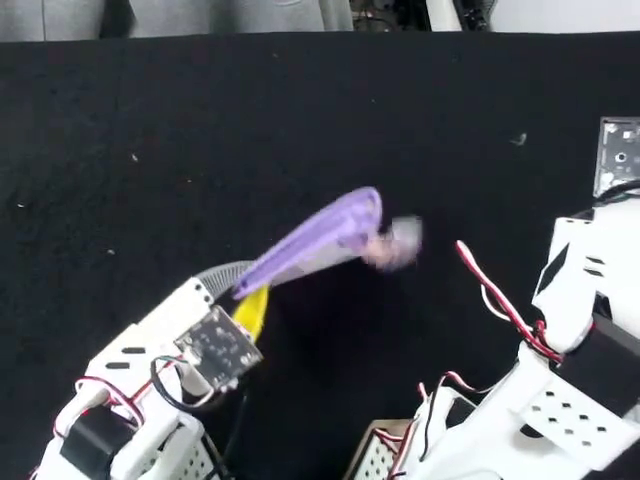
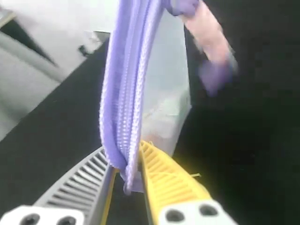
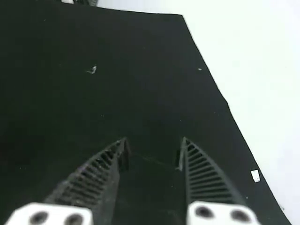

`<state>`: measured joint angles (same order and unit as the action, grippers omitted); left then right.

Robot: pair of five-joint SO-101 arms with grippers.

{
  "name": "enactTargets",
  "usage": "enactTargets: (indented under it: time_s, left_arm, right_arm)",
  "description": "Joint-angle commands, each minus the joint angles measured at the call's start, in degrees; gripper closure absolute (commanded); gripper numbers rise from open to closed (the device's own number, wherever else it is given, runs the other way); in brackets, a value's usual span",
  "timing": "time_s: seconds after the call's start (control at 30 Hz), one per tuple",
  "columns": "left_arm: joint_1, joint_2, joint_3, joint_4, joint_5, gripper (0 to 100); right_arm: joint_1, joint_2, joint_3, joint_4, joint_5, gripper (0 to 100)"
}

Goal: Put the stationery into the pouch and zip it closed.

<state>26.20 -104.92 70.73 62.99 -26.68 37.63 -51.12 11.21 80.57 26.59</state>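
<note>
Over the middle of the black table cover, the purple pouch is held off the surface. Its near-left end is pinched between the grey and yellow fingers of the left gripper. Its zip is seen along the upper edge, and a blurred pinkish piece hangs at its far-right end. Well to the right, the right gripper is seen with jaws wide apart over bare cover. A grey plate is set at the right edge.
</note>
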Motion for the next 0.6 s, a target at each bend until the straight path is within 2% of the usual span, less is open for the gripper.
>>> enactTargets:
  time_s: [0.0,0.13,0.23,0.4,0.57]
  left_arm:
    - [-4.53,0.44,3.03,-3.6,0.97,97]
    - [-7.34,0.44,6.37,-8.44,0.97,95]
    - [-9.36,0.44,7.69,-9.58,1.41,84]
    - [-11.91,0.44,7.25,-9.49,6.51,66]
    - [-16.31,0.44,6.73,-12.13,9.93,65]
  right_arm:
    - [-1.41,0.22,-2.07,0.35,-1.67,81.6]
    - [-1.41,0.22,-2.07,0.09,-3.34,81.5]
    - [-1.41,0.31,-2.07,0.18,-3.34,81.5]
    - [-1.41,0.4,-2.07,0.26,-3.34,81.5]
    - [-1.41,0.66,-2.07,0.26,-3.34,81.5]
